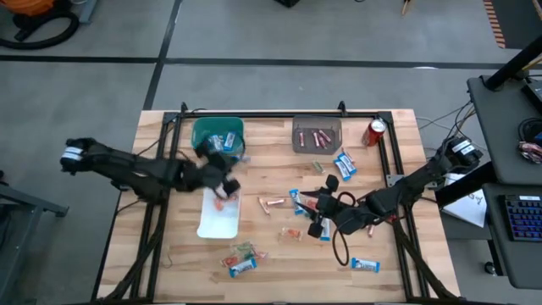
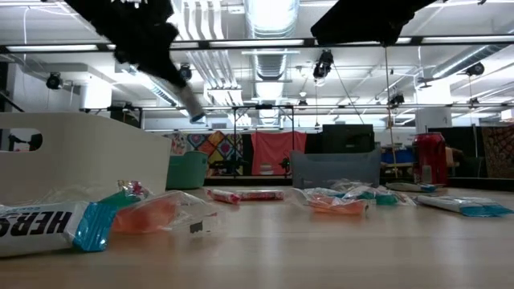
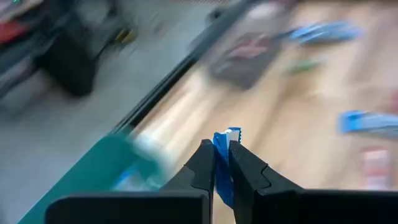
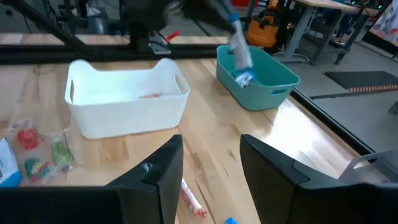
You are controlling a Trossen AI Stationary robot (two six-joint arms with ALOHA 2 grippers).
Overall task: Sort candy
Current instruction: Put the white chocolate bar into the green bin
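Only one bar (image 3: pixel 222 155) in left claw (image 3: pixel 221 163)

Grey floor (image 1: pixel 279 80), exposed ceiling lights (image 2: pixel 273 16), colourful hanging quilts (image 2: pixel 210 148) behind.

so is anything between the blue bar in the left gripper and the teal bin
Nothing visible is. The left gripper is shut on a blue-and-white mini bar and hangs close by the teal bin, whose top is open, with two blue bars already inside. The white bin sits off to the side.
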